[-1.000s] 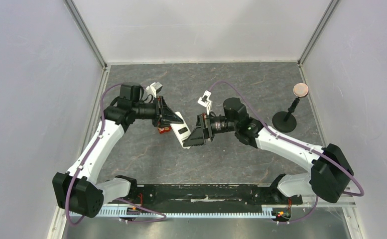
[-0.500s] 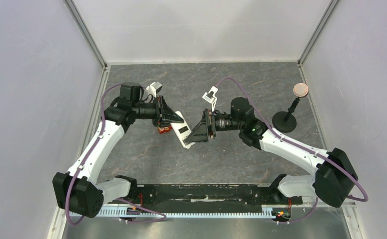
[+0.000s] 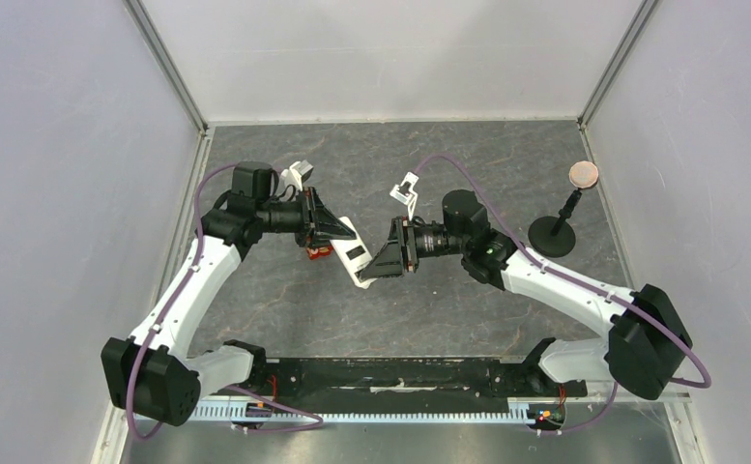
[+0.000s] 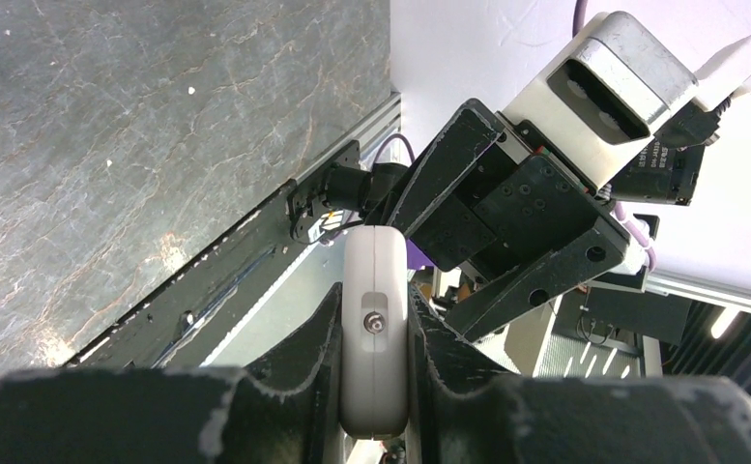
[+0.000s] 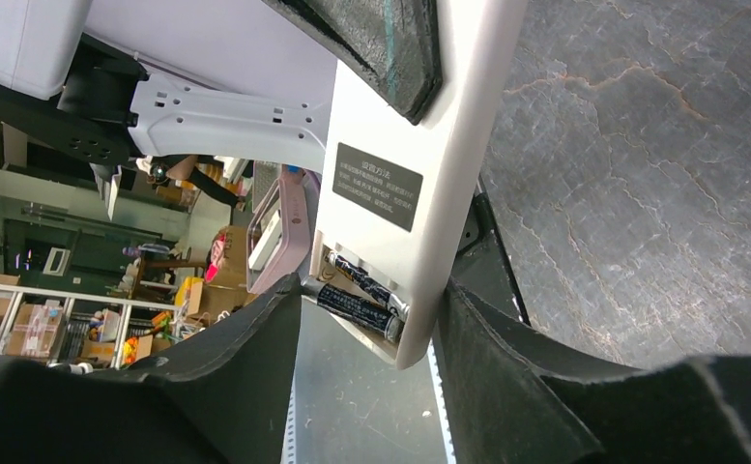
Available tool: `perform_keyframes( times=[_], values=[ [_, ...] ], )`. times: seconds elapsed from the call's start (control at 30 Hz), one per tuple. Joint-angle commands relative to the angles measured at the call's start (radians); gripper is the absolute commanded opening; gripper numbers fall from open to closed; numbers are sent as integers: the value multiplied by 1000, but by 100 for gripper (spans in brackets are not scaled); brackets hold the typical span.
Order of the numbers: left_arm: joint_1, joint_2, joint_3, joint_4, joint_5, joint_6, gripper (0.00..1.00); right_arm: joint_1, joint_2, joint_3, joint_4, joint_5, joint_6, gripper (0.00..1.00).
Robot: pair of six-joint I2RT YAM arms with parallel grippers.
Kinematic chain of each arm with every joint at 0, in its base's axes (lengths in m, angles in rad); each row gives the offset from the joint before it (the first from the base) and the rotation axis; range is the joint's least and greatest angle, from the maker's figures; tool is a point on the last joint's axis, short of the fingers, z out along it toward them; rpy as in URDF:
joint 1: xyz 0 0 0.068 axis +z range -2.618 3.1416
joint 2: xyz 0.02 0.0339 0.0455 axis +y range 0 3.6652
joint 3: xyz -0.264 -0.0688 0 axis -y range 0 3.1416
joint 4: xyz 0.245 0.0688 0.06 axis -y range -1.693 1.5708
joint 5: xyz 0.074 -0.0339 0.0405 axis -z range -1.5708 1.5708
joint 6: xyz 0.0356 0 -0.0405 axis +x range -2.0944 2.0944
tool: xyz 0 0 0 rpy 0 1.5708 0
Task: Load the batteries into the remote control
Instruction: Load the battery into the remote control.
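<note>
Clearly lifted off the tabletop (image 3: 468, 145), the remote control (image 3: 352, 253) is clamped at one end by the left claw (image 4: 375, 300). The right claw (image 5: 369, 288) straddles the open bay, where two batteries (image 5: 357, 307) show; whether it presses cannot be told. It should squeeze slowly, square to the outer battery, with the left claw bracing.

A black stand (image 3: 552, 235) with a pinkish disc (image 3: 584, 174) stands far right.
</note>
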Motion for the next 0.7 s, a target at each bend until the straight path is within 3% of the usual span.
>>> perform_keyframes(
  times=[0.0, 0.43, 0.67],
  values=[
    [1, -30, 5, 41, 35, -44, 2, -3, 13, 27, -25, 5, -30, 53],
    [1, -34, 11, 42, 27, -75, 2, -3, 24, 49, -76, 30, -86, 40],
    [2, -33, 13, 43, 23, -71, 2, -5, 13, 84, -127, 59, -110, 46]
  ],
)
